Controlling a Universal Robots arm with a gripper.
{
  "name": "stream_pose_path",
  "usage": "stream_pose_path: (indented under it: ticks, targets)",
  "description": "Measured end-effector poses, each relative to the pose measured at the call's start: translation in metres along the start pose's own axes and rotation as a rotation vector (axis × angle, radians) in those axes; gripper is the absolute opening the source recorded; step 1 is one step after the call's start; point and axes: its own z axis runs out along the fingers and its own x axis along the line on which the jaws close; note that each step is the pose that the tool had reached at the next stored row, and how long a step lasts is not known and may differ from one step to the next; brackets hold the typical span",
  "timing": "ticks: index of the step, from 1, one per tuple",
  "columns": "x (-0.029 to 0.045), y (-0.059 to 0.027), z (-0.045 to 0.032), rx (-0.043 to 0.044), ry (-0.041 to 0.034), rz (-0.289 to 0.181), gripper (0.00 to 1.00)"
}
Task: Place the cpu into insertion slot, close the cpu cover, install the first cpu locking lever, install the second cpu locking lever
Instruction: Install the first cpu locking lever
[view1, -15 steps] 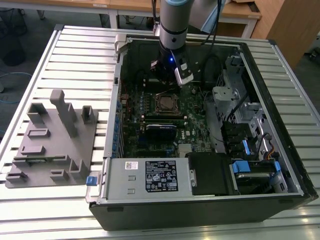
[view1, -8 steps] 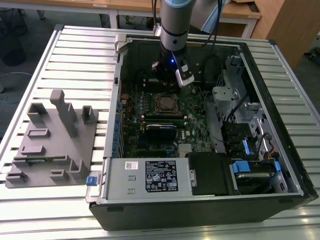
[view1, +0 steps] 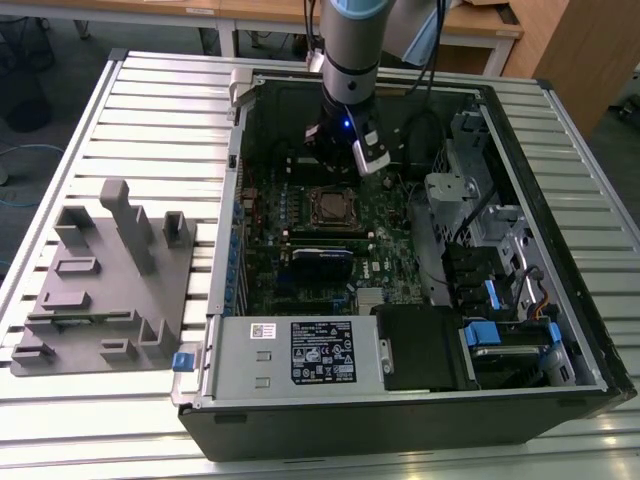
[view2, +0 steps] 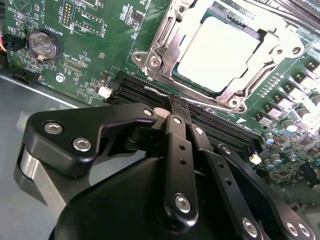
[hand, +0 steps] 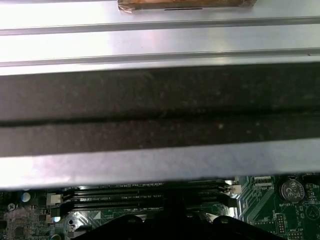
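Hovering at the twelve o'clock edge of the small silver-rimmed insertion slot (view1: 330, 205) in the exterior view, with the black gripper (view2: 181, 107) pinched closed on nothing — seemingly for pressing, not grasping. Lying in that slot: pale silver-grey square cpu (view2: 220, 52) — thin silver cpu cover (view2: 162, 42) apparently down over its edges, pinning it.

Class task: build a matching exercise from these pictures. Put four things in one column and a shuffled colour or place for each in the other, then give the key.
Things:
1 cpu
2 cpu cover
3 coin battery
4 gripper

Descriptions:
A round, on the green board
B black, over the long dark slots
C pale flat square inside a window
D silver frame around the chip

Pairs: 1-C, 2-D, 3-A, 4-B
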Motion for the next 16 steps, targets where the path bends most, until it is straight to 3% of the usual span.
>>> stream_pose_path:
  ticks: [16]
  targets:
    - [-0.0054,0.0001,0.002,0.0,-0.0006,0.003,0.1]
